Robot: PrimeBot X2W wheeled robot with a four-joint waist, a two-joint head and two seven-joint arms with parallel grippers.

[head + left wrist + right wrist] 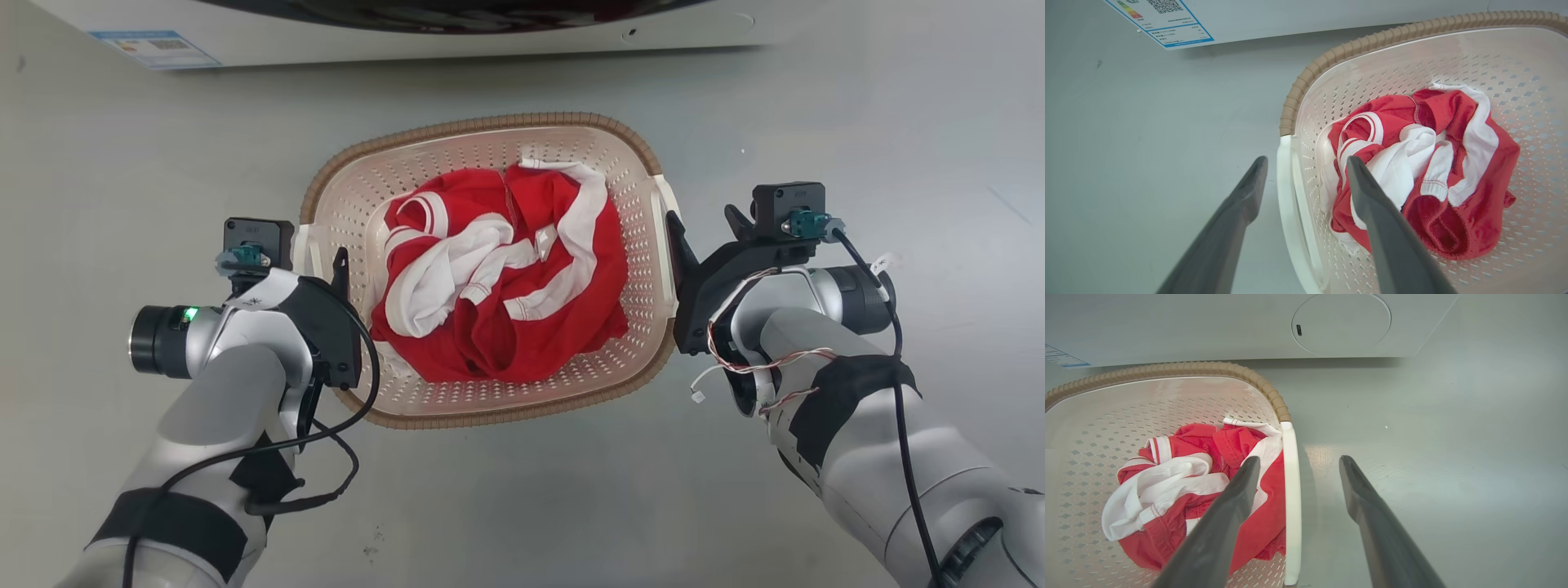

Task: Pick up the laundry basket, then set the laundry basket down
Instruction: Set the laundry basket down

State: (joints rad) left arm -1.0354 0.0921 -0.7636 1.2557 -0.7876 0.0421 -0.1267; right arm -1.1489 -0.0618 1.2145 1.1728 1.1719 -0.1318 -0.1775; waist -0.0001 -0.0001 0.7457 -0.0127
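Basically nothing of the task is done yet. The basket sits on the floor, just in front of the washer, and looks flat and not lifted. A red-and-white garment is bunched inside.

The left claw is spread and straddles the left handle, with one finger over the floor outside and the other over the basket's inside. No pinch: there are gaps on both sides of the handle.

The right claw is spread the same way over the right handle, one finger inside above the garment and one outside. It doesn't touch either.

Stage, as I judge it: both claws are lined up for the grasp but neither has closed.

What's left is to close both claws on the handles, lift the basket evenly, then set it down and let go. One risk is an inner finger snagging the garment as the claw closes.
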